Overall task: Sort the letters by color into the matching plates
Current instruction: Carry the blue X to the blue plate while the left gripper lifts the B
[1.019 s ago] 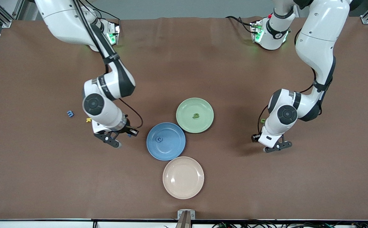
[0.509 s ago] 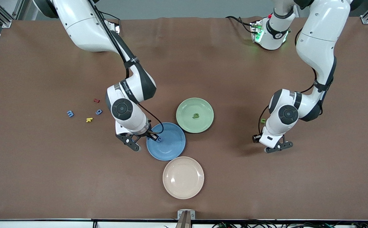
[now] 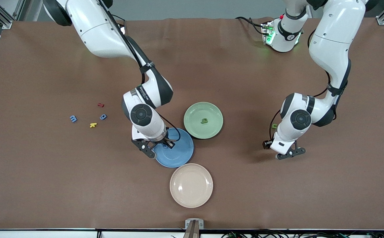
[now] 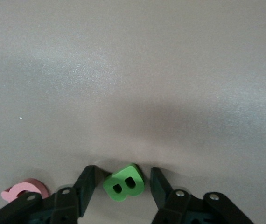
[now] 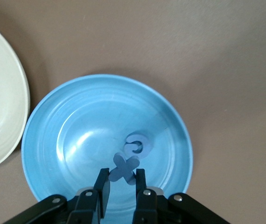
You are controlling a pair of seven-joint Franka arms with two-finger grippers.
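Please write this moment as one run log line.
right hand: shut on blue X, over blue plate | left hand: open around green B

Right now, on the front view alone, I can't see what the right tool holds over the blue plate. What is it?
Observer: The right tool is shut on a blue X above the blue plate.
Operator: Anything lying in the plate?
Observer: One curled blue letter lies in it.
Operator: And the left tool?
Observer: The left tool is open, its fingers either side of a green B on the table.
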